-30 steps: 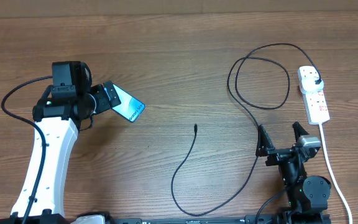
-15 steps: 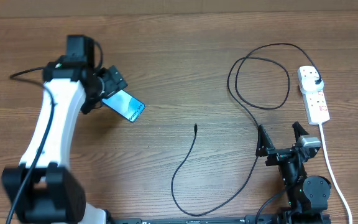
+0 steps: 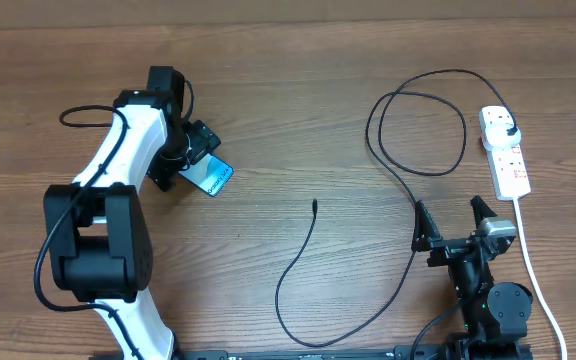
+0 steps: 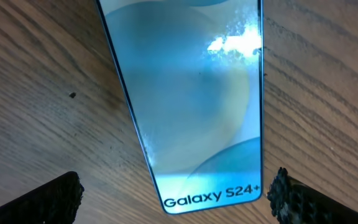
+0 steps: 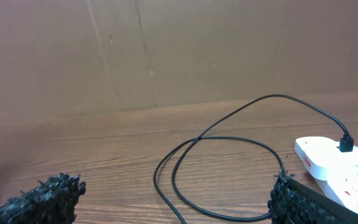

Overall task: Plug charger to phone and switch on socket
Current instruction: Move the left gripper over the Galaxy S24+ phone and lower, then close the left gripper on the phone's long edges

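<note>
Your left gripper (image 4: 174, 196) spread open, phone (image 4: 191, 106) end between its fingertips; right gripper (image 3: 453, 222) open, near socket (image 3: 505, 150).

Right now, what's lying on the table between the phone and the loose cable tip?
Nothing. The overhead view shows only bare wooden table between the phone and the cable tip.

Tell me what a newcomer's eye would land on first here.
The glowing blue phone at the left of the table, framed by the open left claw. Then the black charger snaking across the middle: its plug sits in the white socket at the right, and its tip lies loose on bare wood.
</note>
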